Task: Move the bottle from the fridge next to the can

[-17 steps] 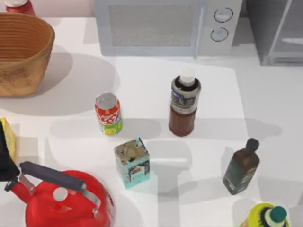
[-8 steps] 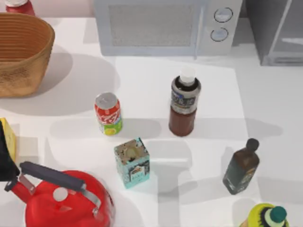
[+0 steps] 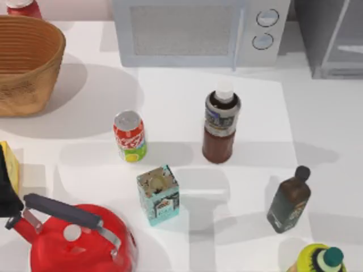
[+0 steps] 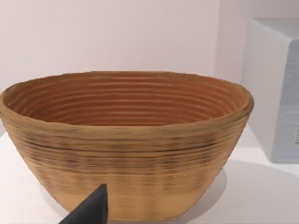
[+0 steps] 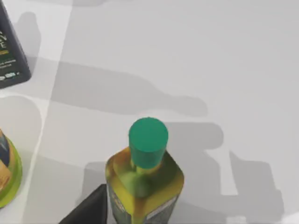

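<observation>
The bottle [image 3: 220, 126] is seen upright on the table [image 3: 317, 124], right of the can [image 3: 130, 136] with a clear gap, and could be toppled if brushed; the jaw state cannot be told.

Left gripper finger [image 4: 88, 210]: matte black, wedge-shaped tip tapering to point, showing flat facets. Right gripper finger [image 5: 91, 207]: same matte black wedge, smooth. Markings, screws, cables too hidden to tell.
</observation>
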You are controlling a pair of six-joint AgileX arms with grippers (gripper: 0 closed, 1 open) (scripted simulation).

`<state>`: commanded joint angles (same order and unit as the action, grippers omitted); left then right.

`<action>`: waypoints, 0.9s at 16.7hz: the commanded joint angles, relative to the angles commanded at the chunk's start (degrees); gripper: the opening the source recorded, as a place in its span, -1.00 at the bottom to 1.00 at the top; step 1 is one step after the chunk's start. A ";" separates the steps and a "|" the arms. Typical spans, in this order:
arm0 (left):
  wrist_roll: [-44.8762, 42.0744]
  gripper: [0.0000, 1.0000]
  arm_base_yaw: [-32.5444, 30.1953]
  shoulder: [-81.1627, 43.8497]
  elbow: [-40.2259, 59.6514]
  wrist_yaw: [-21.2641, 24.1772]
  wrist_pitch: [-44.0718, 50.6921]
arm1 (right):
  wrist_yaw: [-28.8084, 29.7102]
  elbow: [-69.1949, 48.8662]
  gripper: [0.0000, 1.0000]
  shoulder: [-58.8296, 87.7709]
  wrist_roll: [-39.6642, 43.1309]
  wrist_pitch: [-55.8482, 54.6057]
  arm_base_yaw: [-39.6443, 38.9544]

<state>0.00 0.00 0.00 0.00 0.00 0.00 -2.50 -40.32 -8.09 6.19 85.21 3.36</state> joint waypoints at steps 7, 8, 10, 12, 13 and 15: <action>0.00 1.00 0.00 0.00 0.00 0.00 0.00 | -12.58 -10.72 1.00 26.84 27.39 4.38 24.40; 0.00 1.00 0.00 0.00 0.00 0.00 0.00 | -14.86 -12.56 1.00 31.71 32.31 4.88 28.81; 0.00 1.00 0.00 0.00 0.00 0.00 0.00 | -19.60 -16.23 1.00 41.88 42.52 5.61 37.97; 0.00 1.00 0.00 0.00 0.00 0.00 0.00 | -24.47 -19.80 1.00 52.41 53.00 5.94 47.40; 0.00 1.00 0.00 0.00 0.00 0.00 0.00 | -26.91 -21.54 1.00 57.71 58.25 5.97 52.14; 0.00 1.00 0.00 0.00 0.00 0.00 0.00 | -31.72 -24.84 1.00 68.20 68.59 5.79 61.50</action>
<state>0.00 0.00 0.00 0.00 0.00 0.00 -34.22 -65.16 60.11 74.78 91.00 64.87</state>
